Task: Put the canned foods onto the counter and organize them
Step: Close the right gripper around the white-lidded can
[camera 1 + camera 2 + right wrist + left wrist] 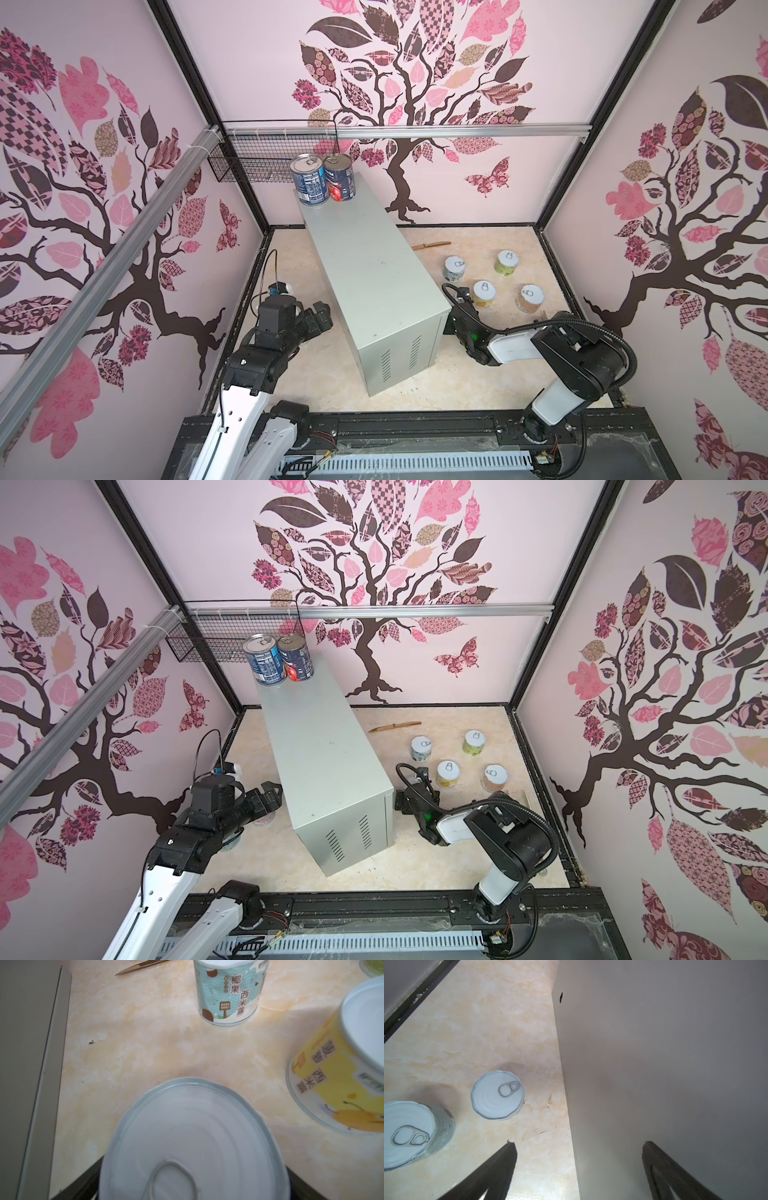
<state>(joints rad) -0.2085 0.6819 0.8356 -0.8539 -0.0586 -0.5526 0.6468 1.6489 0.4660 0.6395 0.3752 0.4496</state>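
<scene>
A long light-grey metal counter [365, 266] stood on a cream marbled floor [478, 374], with a tall blue-labelled tin [308, 178] and a tall dark red-labelled tin [339, 178] upright side by side at its far end. To its left, the left gripper [579, 1144] hung released and empty near two short white-lidded tins [497, 1095]. To its right, beside four pastel short tins [484, 293], the right gripper [456, 305] straddled another white-lidded tin [187, 1136]; whether it grasped it could not be told.
</scene>
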